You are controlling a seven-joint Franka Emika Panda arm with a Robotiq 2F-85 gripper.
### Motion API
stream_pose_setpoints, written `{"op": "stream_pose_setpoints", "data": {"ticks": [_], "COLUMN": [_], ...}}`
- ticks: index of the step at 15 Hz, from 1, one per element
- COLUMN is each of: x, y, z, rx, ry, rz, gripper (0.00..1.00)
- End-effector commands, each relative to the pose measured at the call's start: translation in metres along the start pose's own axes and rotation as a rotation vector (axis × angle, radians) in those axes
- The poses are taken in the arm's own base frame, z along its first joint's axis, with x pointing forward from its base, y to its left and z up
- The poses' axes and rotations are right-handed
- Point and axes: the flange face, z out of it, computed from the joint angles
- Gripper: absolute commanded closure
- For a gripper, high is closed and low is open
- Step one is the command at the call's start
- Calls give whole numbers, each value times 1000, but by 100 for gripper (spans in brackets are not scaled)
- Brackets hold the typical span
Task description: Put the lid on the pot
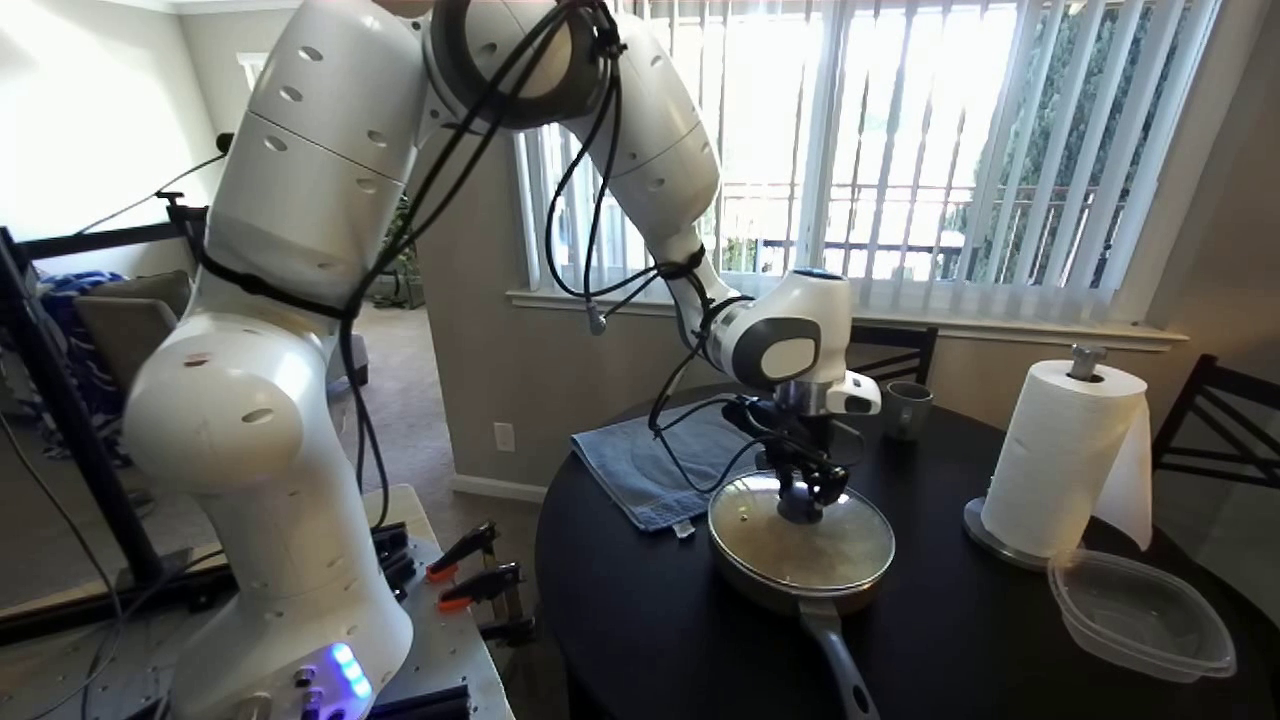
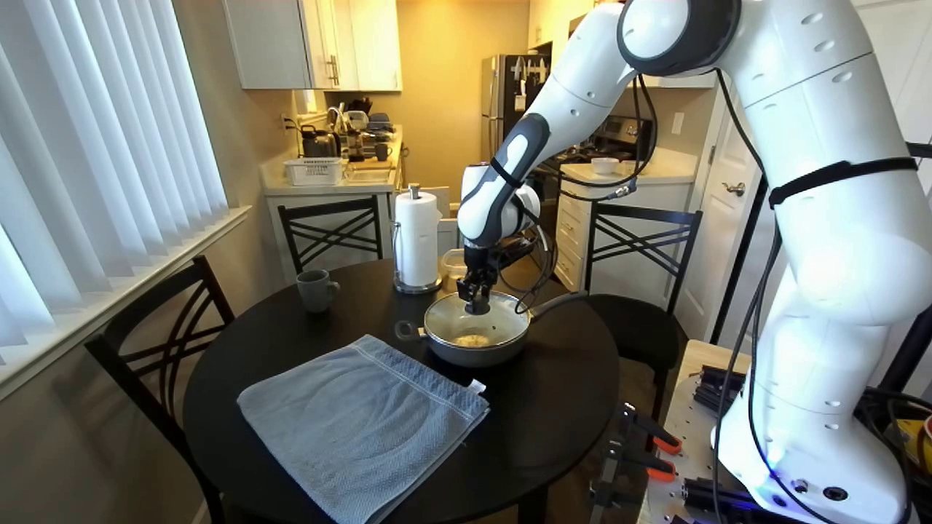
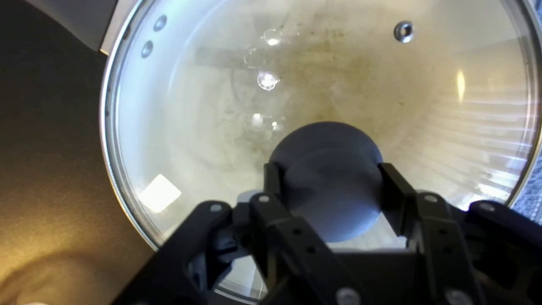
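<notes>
The lid (image 1: 755, 550) is a round glass disc with a metal rim and a dark knob. It lies flat on the pot (image 1: 750, 590), and its rim follows the pot's rim in both exterior views. The lid (image 2: 510, 320) and the pot (image 2: 477, 356) also show in an exterior view. My gripper (image 1: 803, 488) points down over the middle of the lid. In the wrist view my gripper (image 3: 327, 180) has a finger against each side of the knob of the lid (image 3: 237, 140). The pot's long dark handle points away over the table. The pot's inside shows through the glass.
A folded blue towel (image 2: 364, 422) lies beside the pot on the round dark table (image 2: 553, 437). A paper towel roll (image 1: 1065, 460), a clear plastic container (image 1: 1140, 615) and a grey mug (image 2: 317, 291) stand on the table. Dark chairs (image 2: 633, 276) surround it.
</notes>
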Motion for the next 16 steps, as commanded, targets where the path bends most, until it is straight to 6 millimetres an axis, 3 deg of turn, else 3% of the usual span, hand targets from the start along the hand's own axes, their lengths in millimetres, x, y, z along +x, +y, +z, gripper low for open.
{"op": "stream_pose_setpoints", "data": {"ticks": [1, 4, 5, 10, 16], "x": [3, 3, 3, -3, -12], "y": [-7, -10, -11, -28, -39], "z": [-6, -1, 0, -10, -25], "rx": [-5, 14, 16, 50, 14], "ry": [91, 87, 74, 51, -35], "rz": [7, -2, 4, -34, -29], "gripper": [67, 65, 17, 0, 0]}}
